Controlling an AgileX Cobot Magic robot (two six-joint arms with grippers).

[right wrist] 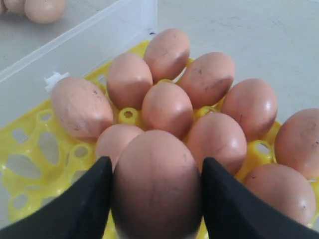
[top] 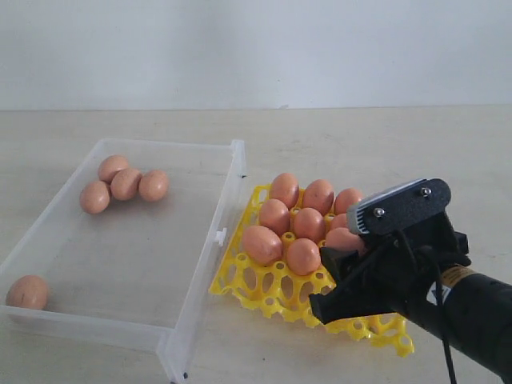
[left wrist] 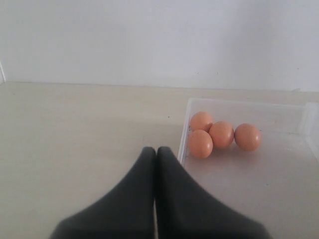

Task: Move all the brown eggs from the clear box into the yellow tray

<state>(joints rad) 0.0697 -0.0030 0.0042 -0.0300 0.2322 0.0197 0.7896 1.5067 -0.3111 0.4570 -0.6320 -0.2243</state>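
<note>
Right gripper (right wrist: 155,172) grips egg (right wrist: 155,199) over tray (top: 256,284) near side. About ten eggs (right wrist: 167,107) seated in tray. Five left in box (top: 228,200): four (top: 126,183) toward far-left corner, one (top: 28,292) at near-left corner. Left gripper (left wrist: 156,152) closed, empty, beside box.

Five pinkish-brown oval eggs (top: 126,184) lie in the shallow clear plastic box (top: 204,272), left (four far, one near). The yellow lattice tray (top: 264,288), right, holds more.

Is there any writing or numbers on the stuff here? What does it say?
No text here can be read.
On the brown eggs: only dark specks, no stamps.
On the clear box and the yellow tray: no writing.
On the small yellow tag on the right arm: too blurred to read.
</note>
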